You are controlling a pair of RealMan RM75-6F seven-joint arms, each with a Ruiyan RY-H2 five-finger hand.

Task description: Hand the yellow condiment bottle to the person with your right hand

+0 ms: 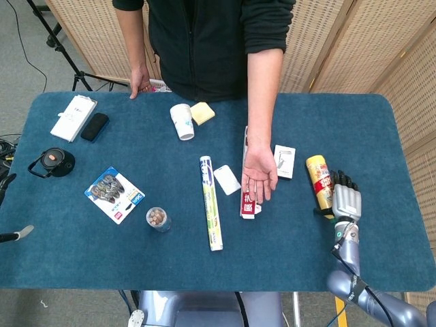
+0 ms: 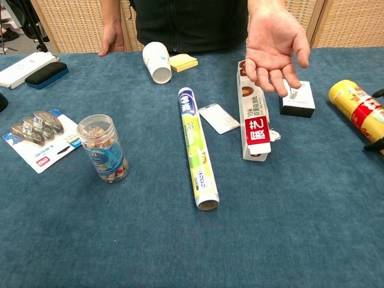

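Yellow condiment bottle lying on the blue table at its right side, our right hand set over its near end, whether the fingers grasp it we cannot tell, person's open palm waiting near centre, our left hand raised at the left edge.

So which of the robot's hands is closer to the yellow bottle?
The right hand, right beside the yellow bottle. The left hand is at the table's far opposite edge.

Paper cup on its side, sticky notes beside it, foil roll, lidded jar
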